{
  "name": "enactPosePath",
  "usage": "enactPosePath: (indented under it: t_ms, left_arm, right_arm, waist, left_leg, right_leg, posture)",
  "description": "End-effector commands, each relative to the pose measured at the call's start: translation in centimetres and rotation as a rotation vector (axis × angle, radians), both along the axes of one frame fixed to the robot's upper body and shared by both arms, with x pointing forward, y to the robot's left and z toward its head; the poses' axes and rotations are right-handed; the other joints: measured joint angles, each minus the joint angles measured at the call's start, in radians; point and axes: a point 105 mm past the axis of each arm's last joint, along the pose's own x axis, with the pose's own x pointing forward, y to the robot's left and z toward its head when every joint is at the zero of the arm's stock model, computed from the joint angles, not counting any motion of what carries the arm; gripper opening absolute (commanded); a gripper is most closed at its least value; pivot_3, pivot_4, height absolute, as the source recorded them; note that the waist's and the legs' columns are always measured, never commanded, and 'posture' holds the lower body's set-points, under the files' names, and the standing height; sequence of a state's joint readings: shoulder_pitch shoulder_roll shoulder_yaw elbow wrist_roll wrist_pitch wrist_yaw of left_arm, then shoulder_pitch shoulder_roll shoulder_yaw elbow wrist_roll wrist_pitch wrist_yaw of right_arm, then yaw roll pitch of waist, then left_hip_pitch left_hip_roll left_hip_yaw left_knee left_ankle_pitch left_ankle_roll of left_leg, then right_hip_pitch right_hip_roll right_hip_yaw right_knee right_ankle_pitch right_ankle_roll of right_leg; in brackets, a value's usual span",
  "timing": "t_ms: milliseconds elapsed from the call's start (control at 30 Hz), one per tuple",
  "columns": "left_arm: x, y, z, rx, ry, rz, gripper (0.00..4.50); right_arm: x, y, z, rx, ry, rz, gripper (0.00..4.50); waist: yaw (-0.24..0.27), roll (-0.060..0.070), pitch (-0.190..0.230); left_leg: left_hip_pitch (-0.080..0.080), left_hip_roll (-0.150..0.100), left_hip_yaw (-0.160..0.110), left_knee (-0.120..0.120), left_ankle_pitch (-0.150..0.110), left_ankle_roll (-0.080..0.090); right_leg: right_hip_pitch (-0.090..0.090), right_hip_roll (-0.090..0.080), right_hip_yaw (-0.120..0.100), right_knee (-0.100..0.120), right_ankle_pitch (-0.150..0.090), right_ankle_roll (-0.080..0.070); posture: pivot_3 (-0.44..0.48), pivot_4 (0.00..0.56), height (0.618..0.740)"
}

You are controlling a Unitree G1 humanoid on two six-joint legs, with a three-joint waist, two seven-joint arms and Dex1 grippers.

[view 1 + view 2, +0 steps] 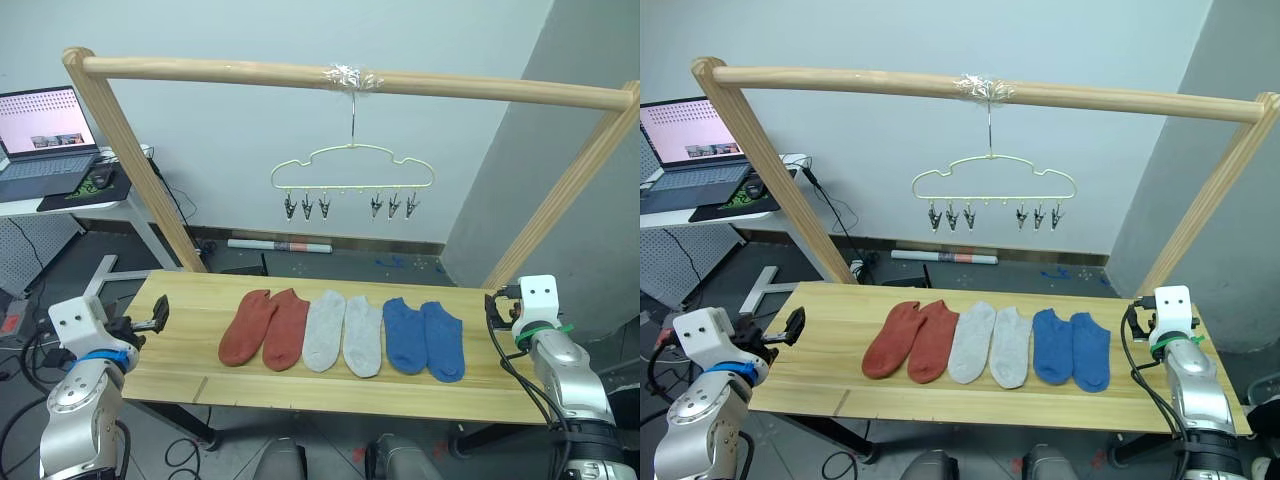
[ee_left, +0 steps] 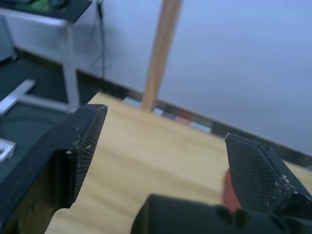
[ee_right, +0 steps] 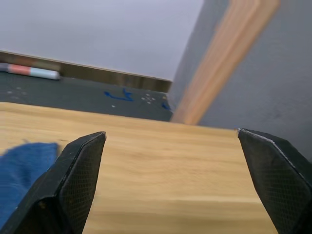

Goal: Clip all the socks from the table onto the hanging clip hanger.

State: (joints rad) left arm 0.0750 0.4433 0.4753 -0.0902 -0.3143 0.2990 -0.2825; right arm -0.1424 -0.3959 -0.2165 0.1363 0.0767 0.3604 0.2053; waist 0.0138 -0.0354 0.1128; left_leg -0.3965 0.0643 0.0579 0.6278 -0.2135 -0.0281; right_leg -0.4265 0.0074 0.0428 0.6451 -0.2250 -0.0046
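Note:
Two rust-red socks (image 1: pixel 268 328), two light grey socks (image 1: pixel 343 333) and two blue socks (image 1: pixel 424 340) lie flat side by side across the middle of the pale wooden table (image 1: pixel 190 372). Above and behind them the cream wire clip hanger (image 1: pixel 352 168) hangs by its hook from the rail, its dark clips (image 1: pixel 306 207) empty. My left gripper (image 1: pixel 157 314) hovers open over the table's left end, well left of the red socks. My right gripper (image 1: pixel 493 310) is open at the table's right end, right of the blue socks; a blue sock (image 3: pixel 22 165) shows beside its left finger.
A thick wooden rail frame (image 1: pixel 300 76) straddles the table, its slanted posts (image 1: pixel 150 180) rising at the far left and far right corners. A white desk (image 1: pixel 70 205) with a laptop (image 1: pixel 45 135) stands back left. A tube (image 1: pixel 280 245) lies on the floor behind.

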Motion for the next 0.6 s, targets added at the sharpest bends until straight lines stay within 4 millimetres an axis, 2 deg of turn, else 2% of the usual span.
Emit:
enactPosePath:
  t_ms: [33, 100, 200, 267, 333, 400, 500, 567, 600]
  left_arm:
    - [0.6, -2.1, 2.7, 0.029, -0.082, -0.090, 4.47]
    - [0.7, -2.5, 3.2, 0.025, -0.097, -0.108, 4.47]
    - [1.7, -5.7, 4.8, 0.041, -0.126, -0.237, 4.47]
    - [2.5, -8.0, 5.2, 0.020, -0.135, -0.326, 4.47]
    - [3.1, -9.5, 5.7, 0.009, -0.152, -0.383, 4.47]
    - [3.3, -10.0, 6.2, 0.010, -0.169, -0.409, 4.47]
    - [4.2, -11.1, 6.5, -0.007, -0.178, -0.433, 3.91]
    - [5.0, -12.0, 6.8, -0.007, -0.184, -0.456, 3.33]
    - [5.3, -12.4, 6.9, -0.004, -0.188, -0.466, 3.33]
  right_arm:
    - [1.3, 2.2, 2.9, 0.012, -0.082, 0.121, 4.50]
    - [1.4, 3.2, 3.3, 0.020, -0.084, 0.167, 4.50]
    - [1.6, 6.2, 4.9, 0.062, -0.121, 0.339, 4.50]
    - [1.7, 7.9, 5.9, 0.027, -0.134, 0.454, 4.50]
    - [1.9, 9.1, 6.6, 0.005, -0.146, 0.531, 4.50]
    - [2.0, 9.8, 7.0, 0.014, -0.156, 0.566, 4.50]
    - [2.3, 11.3, 8.4, 0.021, -0.205, 0.637, 4.50]
    - [2.0, 13.1, 9.5, 0.033, -0.242, 0.715, 4.50]
    - [1.8, 13.9, 10.0, 0.035, -0.257, 0.752, 4.50]
  waist:
    - [-0.001, 0.000, 0.007]
    - [-0.001, 0.000, 0.015]
    - [0.000, -0.001, 0.035]
    - [0.001, 0.001, 0.044]
    - [0.001, 0.000, 0.056]
    - [0.000, -0.001, 0.062]
    - [-0.005, -0.002, 0.067]
    - [-0.010, -0.002, 0.078]
    - [-0.012, -0.002, 0.082]
  left_leg:
    - [0.000, 0.000, 0.000, 0.000, 0.000, 0.000]
    - [0.000, 0.000, 0.000, 0.000, 0.000, 0.000]
    - [-0.001, 0.000, 0.000, 0.000, 0.000, 0.000]
    - [-0.002, -0.001, -0.001, 0.000, 0.000, 0.000]
    - [-0.002, -0.001, 0.000, 0.000, 0.000, 0.000]
    - [-0.003, -0.001, 0.001, 0.000, 0.000, 0.000]
    - [-0.004, -0.001, 0.000, 0.000, 0.000, 0.000]
    - [-0.005, -0.001, 0.000, -0.001, 0.000, 0.001]
    - [-0.005, 0.000, 0.000, -0.001, 0.000, 0.001]
  right_leg:
    - [0.000, 0.000, 0.000, 0.000, 0.000, 0.000]
    - [0.000, 0.001, 0.000, 0.000, 0.000, 0.000]
    - [0.000, 0.002, -0.001, 0.000, 0.000, 0.000]
    - [-0.001, 0.004, -0.001, 0.000, 0.000, 0.000]
    - [-0.001, 0.006, 0.000, 0.000, 0.000, 0.000]
    - [-0.001, 0.006, 0.000, 0.000, 0.000, 0.000]
    - [-0.002, 0.007, 0.000, 0.000, -0.001, 0.001]
    - [-0.003, 0.007, 0.000, 0.001, -0.001, 0.002]
    - [-0.003, 0.007, 0.000, 0.001, -0.001, 0.002]
  posture:
    - [0.097, 0.136, 0.740]
    - [0.084, 0.163, 0.740]
    - [0.072, 0.182, 0.740]
    - [0.065, 0.191, 0.740]
    - [0.058, 0.198, 0.740]
    - [0.050, 0.207, 0.740]
    - [0.043, 0.213, 0.740]
    - [0.030, 0.220, 0.740]
    - [0.019, 0.225, 0.740]
